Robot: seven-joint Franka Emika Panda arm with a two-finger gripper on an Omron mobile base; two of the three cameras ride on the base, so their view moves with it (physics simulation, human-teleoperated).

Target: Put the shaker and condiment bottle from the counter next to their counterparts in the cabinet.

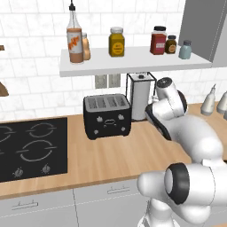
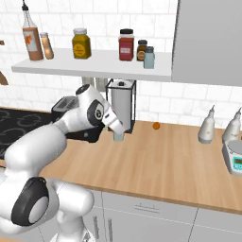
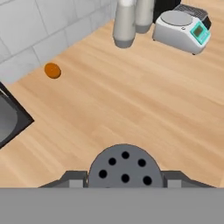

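Observation:
The blue-grey shaker (image 3: 124, 168) shows its grey holed cap between my fingertips (image 3: 72, 178), which press on both sides of it. My gripper (image 2: 118, 130) reaches down to the shaker (image 2: 118, 137), low over the wooden counter (image 2: 156, 160) in front of the paper-towel holder. On the white cabinet shelf (image 1: 133, 64) the small orange condiment bottle (image 1: 86, 47) stands right beside the tall orange-labelled bottle (image 1: 74, 39). The pale shaker counterpart (image 1: 185, 49) stands at the shelf's right end near the grey door panel (image 1: 204, 26).
The toaster (image 1: 106, 116) and paper-towel holder (image 1: 141, 95) stand left of the gripper, the black hob (image 1: 31, 148) further left. A small orange ball (image 2: 156, 125) lies by the wall. Two pale bottles (image 2: 207, 125) and a scale (image 2: 235, 160) are at right. Jars (image 1: 116, 42) line the shelf.

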